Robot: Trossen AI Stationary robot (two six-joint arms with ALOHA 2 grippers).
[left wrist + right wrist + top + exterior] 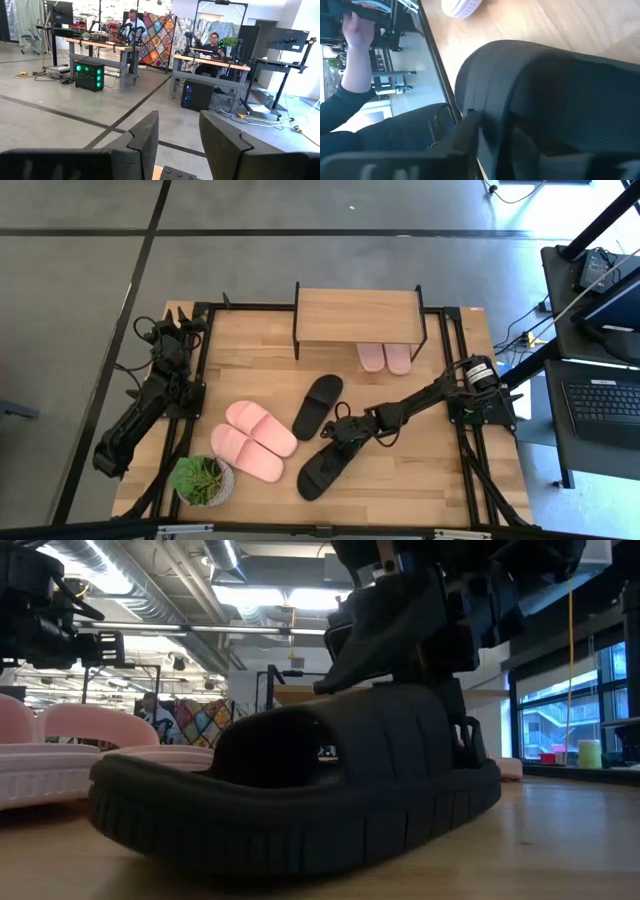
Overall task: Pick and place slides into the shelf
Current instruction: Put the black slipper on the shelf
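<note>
Meanwhile, right claw (338,434) grips black slide's (322,465) strap on table (420,470).

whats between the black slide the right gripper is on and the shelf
The other black slide lies on the table between the near black slide, where the right gripper is, and the shelf. The high view shows it.

floor (60,120): grey concrete, dark seams
workbenches (100,47): one person seated, one standing
quilt (157,40): patchwork, hanging
windows (560,715): daylight
</note>
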